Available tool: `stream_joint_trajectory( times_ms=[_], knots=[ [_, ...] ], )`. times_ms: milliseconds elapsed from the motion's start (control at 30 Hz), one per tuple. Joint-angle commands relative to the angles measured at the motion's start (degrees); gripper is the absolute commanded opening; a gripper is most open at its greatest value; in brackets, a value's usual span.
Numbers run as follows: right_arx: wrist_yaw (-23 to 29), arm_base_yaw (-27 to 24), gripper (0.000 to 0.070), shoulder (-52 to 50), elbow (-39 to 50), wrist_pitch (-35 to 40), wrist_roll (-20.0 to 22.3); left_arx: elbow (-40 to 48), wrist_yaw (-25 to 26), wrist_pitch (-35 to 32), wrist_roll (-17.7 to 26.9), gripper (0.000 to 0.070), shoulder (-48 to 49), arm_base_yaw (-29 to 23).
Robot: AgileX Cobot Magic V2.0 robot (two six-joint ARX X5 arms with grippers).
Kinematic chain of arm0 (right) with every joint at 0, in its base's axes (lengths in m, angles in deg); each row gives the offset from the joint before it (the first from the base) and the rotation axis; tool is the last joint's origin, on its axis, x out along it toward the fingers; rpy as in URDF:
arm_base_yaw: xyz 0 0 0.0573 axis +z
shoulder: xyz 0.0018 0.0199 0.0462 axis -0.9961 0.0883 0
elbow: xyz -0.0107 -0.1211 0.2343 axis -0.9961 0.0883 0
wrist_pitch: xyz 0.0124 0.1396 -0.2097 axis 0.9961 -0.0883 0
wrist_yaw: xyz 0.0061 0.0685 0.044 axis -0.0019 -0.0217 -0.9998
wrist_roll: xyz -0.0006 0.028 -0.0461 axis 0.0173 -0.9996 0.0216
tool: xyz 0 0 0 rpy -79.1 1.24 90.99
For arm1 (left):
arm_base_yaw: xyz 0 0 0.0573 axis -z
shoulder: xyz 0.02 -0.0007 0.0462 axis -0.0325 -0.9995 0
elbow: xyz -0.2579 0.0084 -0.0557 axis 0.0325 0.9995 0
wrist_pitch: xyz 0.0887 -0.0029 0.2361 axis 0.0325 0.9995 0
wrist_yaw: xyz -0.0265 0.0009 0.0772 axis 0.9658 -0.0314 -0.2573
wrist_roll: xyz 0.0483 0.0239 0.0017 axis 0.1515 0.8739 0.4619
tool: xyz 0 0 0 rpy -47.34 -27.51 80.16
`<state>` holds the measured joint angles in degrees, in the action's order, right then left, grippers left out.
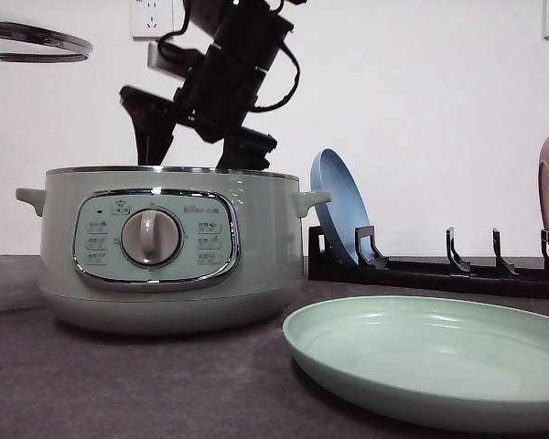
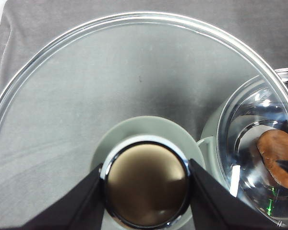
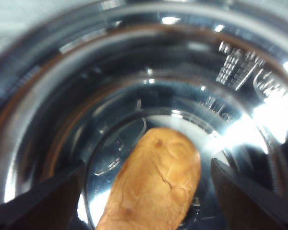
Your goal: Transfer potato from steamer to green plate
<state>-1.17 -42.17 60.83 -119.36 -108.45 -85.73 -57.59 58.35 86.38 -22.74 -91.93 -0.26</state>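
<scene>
Nearest the front camera, at about 5 o'clock, lies the wide, shallow, pale mint-green plate (image 1: 430, 357) on the dark grey tabletop (image 1: 119, 384), bare and waiting. Larger than it, at 9 o'clock from the plate, stands the big round sage-green steamer (image 1: 169, 247) with its grey dial, open at the top. Its round glass lid (image 2: 134, 96) is lifted off and held up at 10 o'clock by the left tool (image 2: 146, 191), clenched on the lid's chrome knob (image 2: 146, 184).

The right tool (image 3: 144, 196) reaches down into the pot with its black fingers (image 3: 43, 196) spread wide, one either side of the smooth orange-brown oval potato (image 3: 156, 182) lying on the shiny metal floor. It grasps nothing yet.

Risks, as I judge them: the potato is rounded and the polished floor looks slick, so fingers closing off-centre could squirt it sideways against the wall. A shallow pinch could let it drop during the lift over the rim. A low arc toward the plate could knock that rim. If the left grasp loosens, the glass lid falls.
</scene>
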Motion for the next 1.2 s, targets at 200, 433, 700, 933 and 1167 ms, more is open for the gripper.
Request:
stream_joint_trajectory(
  times_ms=[200, 433, 700, 933, 1167],
  knots=[
    [1.7, 1.0, 0.0538, 3.6, -1.6, -0.6, -0.7, -1.6, -0.2, -2.1, -0.1, 0.0000, 0.7, -0.1],
    [1.7, 1.0, 0.0538, 5.3, -1.6, -0.9, -1.0, -1.6, -0.2, -2.1, -0.1, 0.0000, 0.7, -0.1],
    [1.5, 1.0, 0.0369, 5.4, -1.6, -1.8, -1.0, -1.6, -0.2, -2.1, -0.1, 0.0000, 0.7, -0.1],
    [1.2, 1.0, 0.0280, 5.3, -1.7, -2.3, -1.0, -1.6, -0.2, -2.1, -0.1, 0.0000, 0.7, -0.1],
    [1.4, 0.8, 0.0245, 1.2, -3.6, -3.7, 1.1, -1.6, -0.2, -2.2, -0.1, 0.0000, 0.7, -0.1]
  ],
)
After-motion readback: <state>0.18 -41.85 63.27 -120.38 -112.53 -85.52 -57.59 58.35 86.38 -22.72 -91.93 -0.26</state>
